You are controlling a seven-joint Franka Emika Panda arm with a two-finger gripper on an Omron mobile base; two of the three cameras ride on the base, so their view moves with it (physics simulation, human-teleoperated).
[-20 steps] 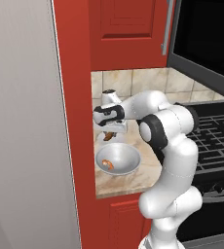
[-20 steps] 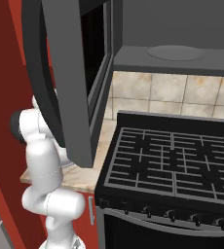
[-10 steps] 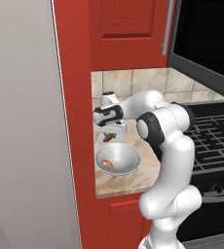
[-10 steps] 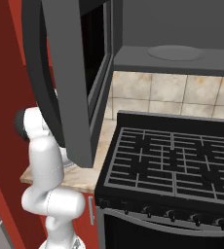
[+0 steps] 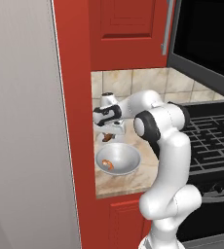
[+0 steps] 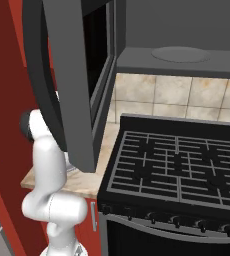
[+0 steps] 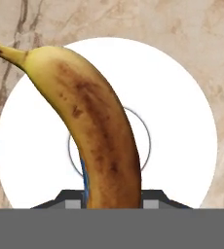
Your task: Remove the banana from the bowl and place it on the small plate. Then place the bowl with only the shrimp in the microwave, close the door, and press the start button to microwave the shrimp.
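Observation:
In the hand view the brown-spotted banana (image 7: 97, 131) hangs straight over the small white plate (image 7: 182, 131). My gripper (image 7: 111, 203) is shut on the banana's lower end, and I cannot tell whether the fruit touches the plate. In the left base view the gripper (image 5: 110, 127) points down at the back of the counter with the banana (image 5: 106, 139) below it. The metal bowl (image 5: 126, 156) sits just in front with the orange shrimp (image 5: 110, 166) inside. The microwave (image 6: 99, 55) is overhead and its door (image 6: 69, 85) stands open.
A red cabinet wall (image 5: 72, 121) closes the counter's left side, close to the gripper. The black stove (image 6: 182, 165) lies to the right of the marble counter (image 5: 133, 182). The open door hangs over the counter's right edge.
The arm's elbow has swung a little to the left. The gripper and the banana have stayed over the plate.

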